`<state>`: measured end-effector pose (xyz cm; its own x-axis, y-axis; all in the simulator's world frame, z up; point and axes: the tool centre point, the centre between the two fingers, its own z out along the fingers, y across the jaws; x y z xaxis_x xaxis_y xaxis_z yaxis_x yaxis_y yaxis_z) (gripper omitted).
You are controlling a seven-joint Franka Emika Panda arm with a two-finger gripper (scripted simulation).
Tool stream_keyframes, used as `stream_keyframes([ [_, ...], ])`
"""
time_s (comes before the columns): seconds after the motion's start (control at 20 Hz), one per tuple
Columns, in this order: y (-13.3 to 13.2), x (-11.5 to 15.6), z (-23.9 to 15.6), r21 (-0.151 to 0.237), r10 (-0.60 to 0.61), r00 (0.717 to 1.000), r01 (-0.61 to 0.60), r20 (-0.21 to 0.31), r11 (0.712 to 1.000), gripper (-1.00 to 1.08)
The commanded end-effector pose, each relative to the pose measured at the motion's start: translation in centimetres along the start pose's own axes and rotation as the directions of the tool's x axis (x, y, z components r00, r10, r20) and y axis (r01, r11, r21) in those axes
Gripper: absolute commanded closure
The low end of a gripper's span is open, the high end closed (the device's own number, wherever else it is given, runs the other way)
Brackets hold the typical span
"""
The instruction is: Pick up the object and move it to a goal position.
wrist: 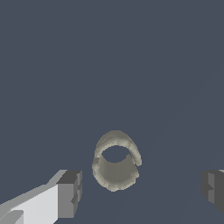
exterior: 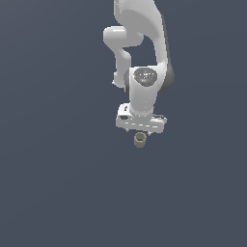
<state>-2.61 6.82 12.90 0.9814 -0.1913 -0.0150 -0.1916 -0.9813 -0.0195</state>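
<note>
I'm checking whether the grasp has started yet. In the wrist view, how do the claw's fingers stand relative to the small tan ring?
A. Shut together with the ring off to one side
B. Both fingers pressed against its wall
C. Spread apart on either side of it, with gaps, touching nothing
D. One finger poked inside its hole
C: in the wrist view the tan ring sits between the fingers of the claw, with bare background on both sides.

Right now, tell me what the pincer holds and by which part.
Nothing. The pincer is open, its fingers apart on either side of the ring, not touching it.
</note>
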Motion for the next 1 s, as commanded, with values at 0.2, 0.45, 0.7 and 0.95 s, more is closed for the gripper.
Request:
stream_keyframes([
  [0.2,-0.9,-1.0,2.2,-0.01,0.115,0.993,-0.115,-0.009,0.993,-0.92],
  [0.45,-1.3,-1.5,3.2,-0.014,0.17,0.985,-0.17,-0.015,0.985,-0.92],
  [0.7,-1.5,-1.8,3.7,-0.016,0.199,0.98,-0.199,-0.018,0.98,-0.92],
  [0.95,-1.6,-1.8,3.8,-0.016,0.2,0.98,-0.2,-0.018,0.98,-0.92],
])
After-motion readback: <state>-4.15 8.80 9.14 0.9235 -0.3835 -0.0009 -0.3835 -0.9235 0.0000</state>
